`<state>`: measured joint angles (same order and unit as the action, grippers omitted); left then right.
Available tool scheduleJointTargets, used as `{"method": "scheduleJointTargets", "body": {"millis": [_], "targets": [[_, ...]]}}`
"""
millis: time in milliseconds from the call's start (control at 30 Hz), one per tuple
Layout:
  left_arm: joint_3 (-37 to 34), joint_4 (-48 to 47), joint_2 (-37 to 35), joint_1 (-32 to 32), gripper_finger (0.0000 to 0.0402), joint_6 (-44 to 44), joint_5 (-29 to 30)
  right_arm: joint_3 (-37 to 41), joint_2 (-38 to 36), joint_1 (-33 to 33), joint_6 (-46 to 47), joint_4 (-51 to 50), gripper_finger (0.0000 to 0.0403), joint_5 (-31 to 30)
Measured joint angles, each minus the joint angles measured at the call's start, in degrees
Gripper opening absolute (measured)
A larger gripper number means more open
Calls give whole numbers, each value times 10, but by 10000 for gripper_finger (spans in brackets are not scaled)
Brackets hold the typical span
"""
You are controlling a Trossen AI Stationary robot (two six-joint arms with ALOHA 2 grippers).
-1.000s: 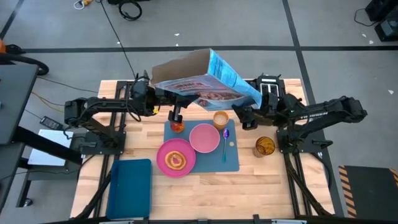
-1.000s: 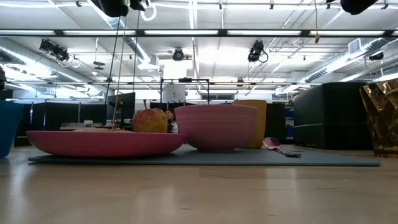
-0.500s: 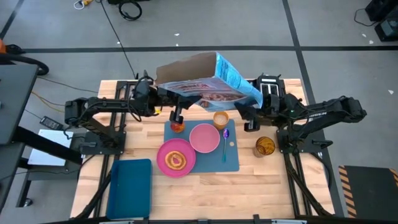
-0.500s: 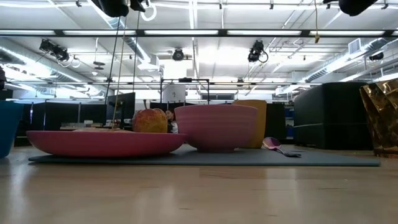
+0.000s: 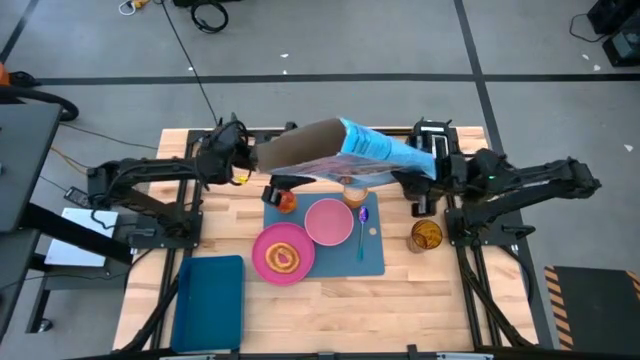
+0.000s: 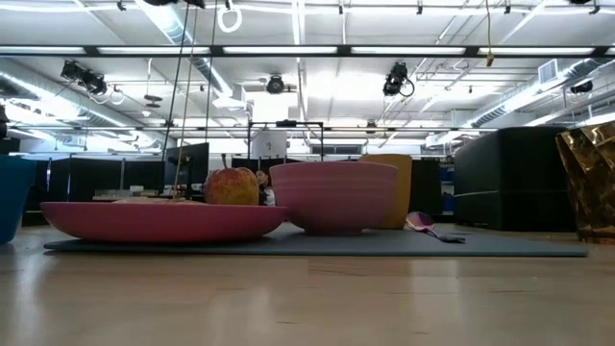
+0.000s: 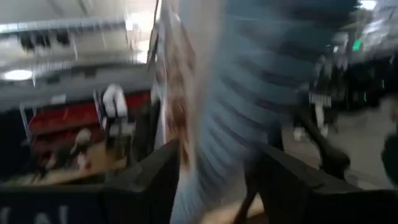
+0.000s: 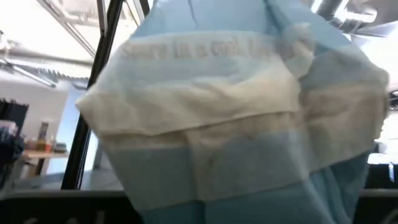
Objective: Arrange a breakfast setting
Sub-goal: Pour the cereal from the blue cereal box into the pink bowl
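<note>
Above the table [image 5: 440,300], we see the blue cereal box [image 5: 375,150] lying on its side in mid-air between the two arms. It hangs over the rear edge of the blue placemat [image 5: 375,262], brown open end toward the left arm and blue end toward the right.

The left end effector [image 5: 248,162] sits at the box's brown end. In the left wrist view its fingers [image 7: 146,180] stand wide apart with the blurred box between them. We cannot tell whether they touch the cardboard.

The right end effector [image 5: 418,183] is at the blue end and appears narrowed onto the box, which fills the right wrist view.

Below, the setting rests on the placemat:
- The round pink plate [image 5: 262,262] is at the front left corner, overhanging the mat's edge.
- The bagel [image 5: 283,257] lies on the plate.
- The smaller pink bowl [image 5: 328,221] stands just behind and to the right of the plate.
- The blue-purple spoon [image 5: 362,235] lies lengthwise beside the bowl on its right.
- The small orange cup [image 5: 355,193] stands behind the bowl, partly under the box.
- The red apple [image 5: 287,201] sits at the mat's rear left corner.

Off the mat, a gold-coloured container [image 5: 425,236] stands to the right. A dark-blue tray [image 5: 210,300] lies on the front left of the table.
</note>
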<state>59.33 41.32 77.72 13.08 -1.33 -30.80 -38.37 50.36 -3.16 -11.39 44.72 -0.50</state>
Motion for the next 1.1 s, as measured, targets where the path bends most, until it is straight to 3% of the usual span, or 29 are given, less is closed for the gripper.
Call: {"method": "scheduleJointTargets", "body": {"millis": [233, 300, 500, 633, 900, 1100], "targets": [[-1, -311, -71, -2, 215, -67, 66, 0, -125, -40, -16, -187, 122, -73], [-16, -361, -73, -9, 215, -67, 85, 0, -156, -49, -14, -241, 122, -92], [-95, -370, -73, -45, 215, -48, 176, 0, -236, -66, 42, -417, 122, -113], [-138, -361, -73, -72, 215, -39, 222, 0, -306, -66, 70, -525, 122, -158], [-167, -345, -73, -128, 215, -15, 233, 0, -428, -66, 117, -716, 122, -146], [-167, -325, -73, -154, 215, -9, 233, -7, -442, -66, 119, -845, 122, -174]]}}
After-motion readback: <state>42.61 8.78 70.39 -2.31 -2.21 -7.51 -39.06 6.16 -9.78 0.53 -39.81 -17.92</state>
